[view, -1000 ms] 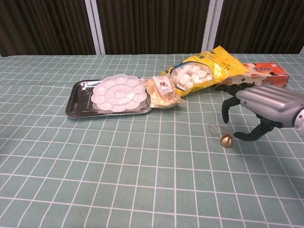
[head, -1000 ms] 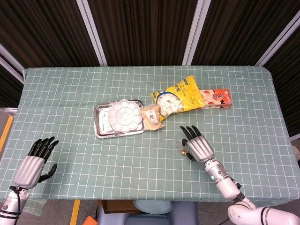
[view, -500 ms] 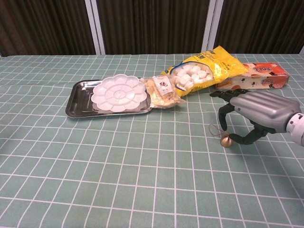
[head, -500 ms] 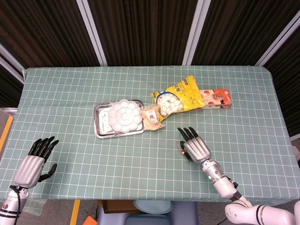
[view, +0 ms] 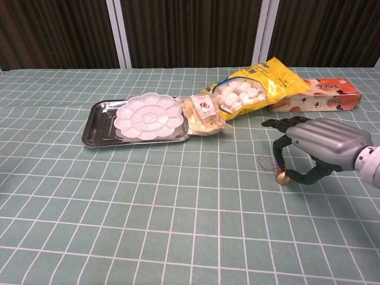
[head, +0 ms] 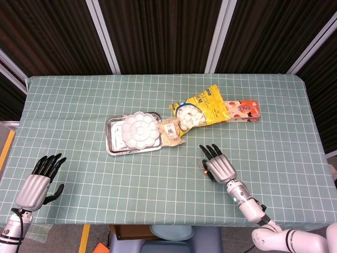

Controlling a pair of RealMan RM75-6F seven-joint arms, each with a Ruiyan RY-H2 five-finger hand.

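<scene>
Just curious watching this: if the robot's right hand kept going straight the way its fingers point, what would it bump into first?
Probably the small brass bell already under the right hand; beyond it, roughly the small snack packet, though depth is unclear.

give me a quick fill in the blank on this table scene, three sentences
1. The right hand curls over a small gold ____ on the cloth.
2. The white paint palette lies on a metal ____.
3. The bag of white sweets is coloured ____.

Missing words: bell; tray; yellow
</scene>
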